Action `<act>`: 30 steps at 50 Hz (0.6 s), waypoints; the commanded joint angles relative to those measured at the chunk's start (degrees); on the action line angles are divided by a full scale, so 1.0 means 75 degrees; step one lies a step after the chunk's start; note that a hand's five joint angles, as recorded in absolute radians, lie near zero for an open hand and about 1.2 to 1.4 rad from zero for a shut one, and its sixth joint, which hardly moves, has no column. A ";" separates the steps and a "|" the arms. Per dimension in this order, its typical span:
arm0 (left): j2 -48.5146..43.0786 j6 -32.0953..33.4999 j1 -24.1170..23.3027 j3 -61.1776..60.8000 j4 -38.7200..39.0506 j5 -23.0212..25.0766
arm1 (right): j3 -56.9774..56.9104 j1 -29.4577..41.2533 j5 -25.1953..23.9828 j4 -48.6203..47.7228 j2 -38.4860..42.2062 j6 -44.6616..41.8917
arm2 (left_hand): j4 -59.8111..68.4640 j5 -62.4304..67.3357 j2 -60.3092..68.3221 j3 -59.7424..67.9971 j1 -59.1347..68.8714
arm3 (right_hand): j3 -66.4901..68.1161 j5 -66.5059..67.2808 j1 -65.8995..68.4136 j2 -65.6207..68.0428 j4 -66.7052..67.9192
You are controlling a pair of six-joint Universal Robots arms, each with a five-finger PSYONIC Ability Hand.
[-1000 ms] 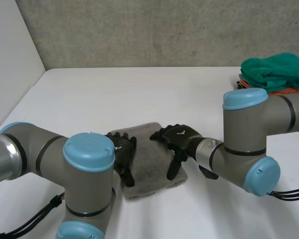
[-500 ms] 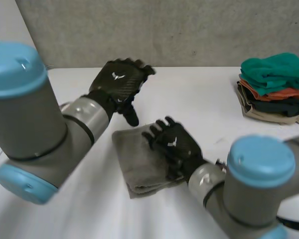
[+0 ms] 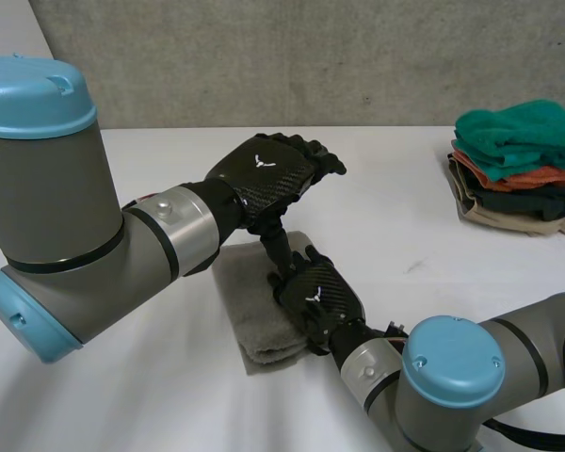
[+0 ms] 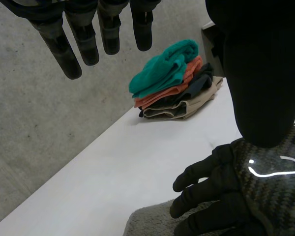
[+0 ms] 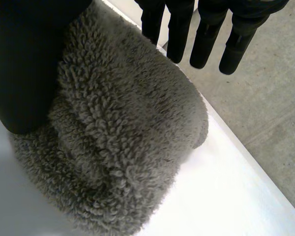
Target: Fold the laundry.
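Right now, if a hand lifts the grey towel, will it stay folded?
The grey towel is probably floppy: its thick looped pile looks soft, so the fold may sag open. It is likely light, and rough loops should resist slipping.

From the grey towel (image 3: 250,311), bare tabletop (image 3: 414,226) lies open at 3 o'clock. The folded stack (image 3: 518,160) stands well apart at 2 o'clock. The left hand (image 3: 264,174) hangs over 12 o'clock, near the right hand (image 3: 320,297).

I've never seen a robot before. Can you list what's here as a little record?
Towel: grey fluffy folded towel, lying on the white table
Left hand: open, raised above the towel
Right hand: open, resting on the towel
Far right: pile of folded cloths, green on top, then orange, dark, beige
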 commanded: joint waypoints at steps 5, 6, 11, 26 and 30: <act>0.0018 -0.0010 0.0005 -0.0003 -0.0001 0.0006 | -0.0287 -0.0011 -0.0195 -0.0071 0.0328 -0.0066 | 0.0338 0.0324 0.0353 0.0364 0.0329 | 0.1216 0.1288 0.1229 0.1309 0.1229; 0.0018 0.0002 0.0005 -0.0003 -0.0001 -0.0006 | -0.0287 0.0000 -0.0195 -0.0071 0.0328 -0.0078 | 0.0338 0.0324 0.0353 0.0364 0.0329 | 0.1215 0.1288 0.1229 0.1309 0.1229; 0.0030 0.0002 0.0005 -0.0003 -0.0001 -0.0006 | -0.0299 -0.0011 -0.0195 -0.0059 0.0328 -0.0113 | 0.0338 0.0324 0.0353 0.0364 0.0329 | 0.1751 0.1823 0.1764 0.1844 0.1764; 0.0182 -0.0010 0.0122 0.0137 -0.0001 -0.0006 | -0.1785 -0.0456 -0.0101 -0.0071 0.0106 0.0062 | 0.0338 0.0324 0.0353 0.0364 0.0329 | 0.7756 0.7829 0.7770 0.7850 0.7770; 0.0428 -0.0010 0.0251 0.0254 0.0081 -0.0029 | -0.2524 -0.1053 -0.0101 -0.0082 -0.0269 0.0250 | 0.0338 0.0324 0.0353 0.0364 0.0329 | 0.7756 0.7829 0.7770 0.7850 0.7770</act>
